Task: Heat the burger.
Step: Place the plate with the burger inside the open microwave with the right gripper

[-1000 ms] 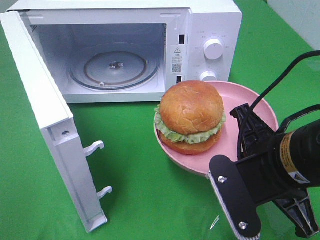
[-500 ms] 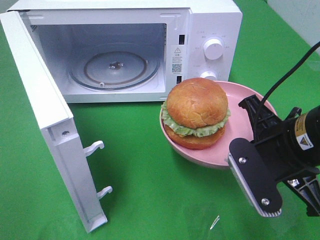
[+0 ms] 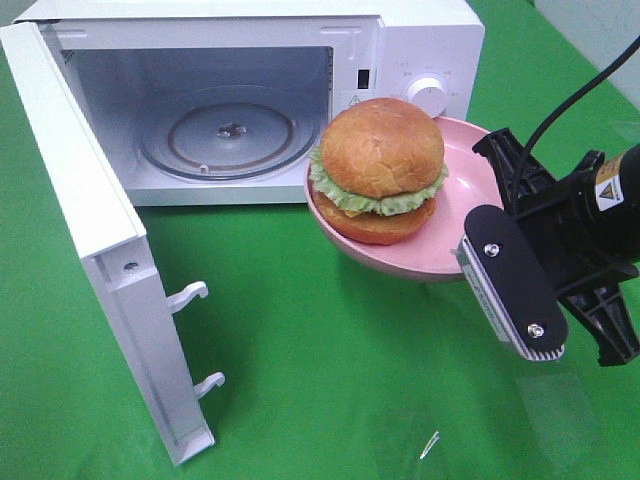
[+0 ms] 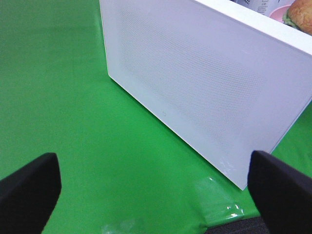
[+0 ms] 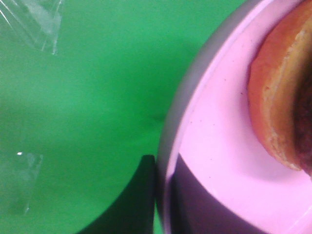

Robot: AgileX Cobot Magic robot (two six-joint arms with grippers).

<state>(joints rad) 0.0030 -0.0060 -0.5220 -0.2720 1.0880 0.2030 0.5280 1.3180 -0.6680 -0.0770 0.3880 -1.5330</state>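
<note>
From the high camera, the right claw (image 3: 487, 205) is clamped on the near rim of the pink plate (image 3: 470, 200). It holds the plate above the green table (image 3: 320, 380), and the burger (image 3: 378, 155) sits on the plate. A second ago the plate hung lower and nearer the camera. It has since risen and moved toward the microwave (image 3: 420, 40); it now covers the lower dial, just below the upper knob (image 3: 428, 95). The burger overlaps the right edge of the cavity. The door (image 3: 90, 250) stays swung wide, and the glass turntable (image 3: 230, 135) is bare.

In the left wrist view, the left claw (image 4: 156, 190) is spread wide above the table, facing the door's outer face. The burger (image 4: 302, 14) shows at the frame's corner.

In the right wrist view, the plate's rim (image 5: 165, 146) runs between the closed fingers (image 5: 139, 195), with the bun (image 5: 278, 97) close by.
</note>
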